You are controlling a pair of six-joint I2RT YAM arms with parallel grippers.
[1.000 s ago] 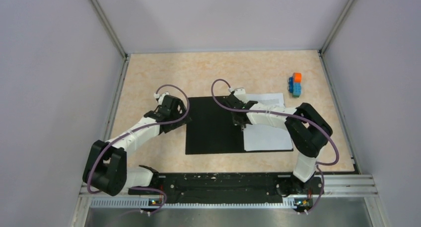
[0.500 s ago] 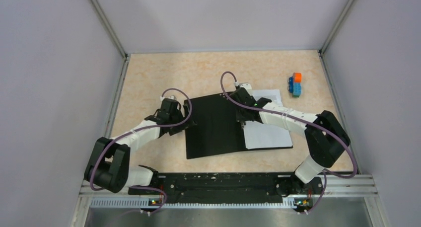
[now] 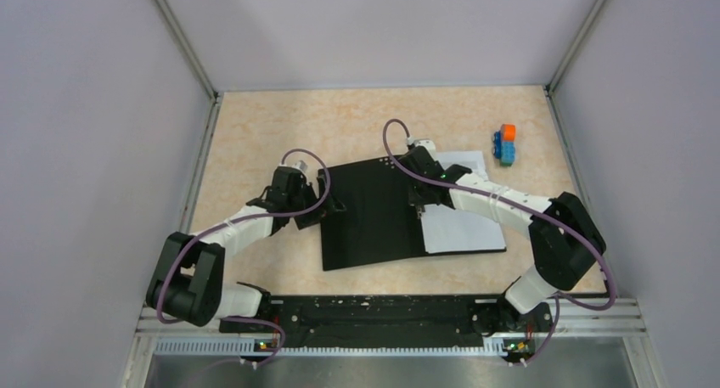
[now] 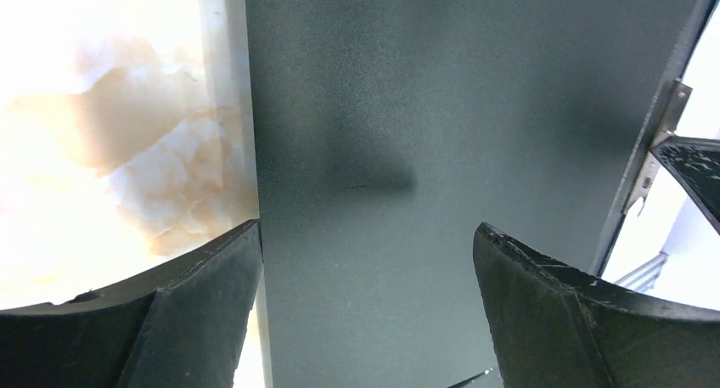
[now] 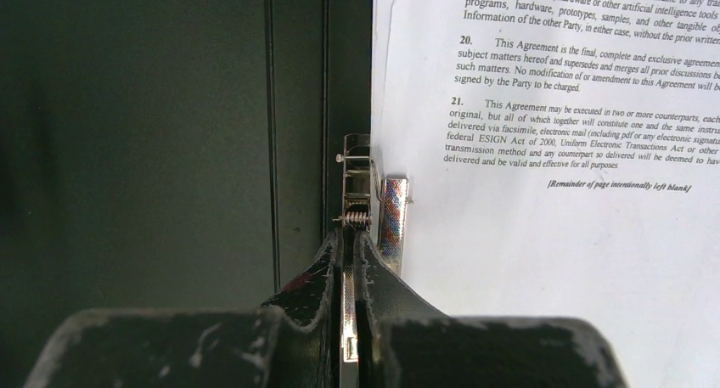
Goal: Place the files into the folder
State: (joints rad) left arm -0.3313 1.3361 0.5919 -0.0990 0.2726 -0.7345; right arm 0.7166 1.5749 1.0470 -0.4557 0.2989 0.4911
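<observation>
One open black-lined folder (image 3: pixel 374 227): flat
My left pincer (image 4: pixel 365 239): released, over its left edge
My right pincer (image 5: pixel 348 239): clenched on silver metal clip (image 5: pixel 392 222)

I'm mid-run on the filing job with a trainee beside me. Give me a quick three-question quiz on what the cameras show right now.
1. Fill in: seen from above, the files lie on the ___ half of the open folder.
2. True or false: the left gripper hangs open over the folder's left edge.
3. The right gripper is shut on: A the files, B the metal clip, C nothing.
Key: 1 right; 2 true; 3 B.
</observation>
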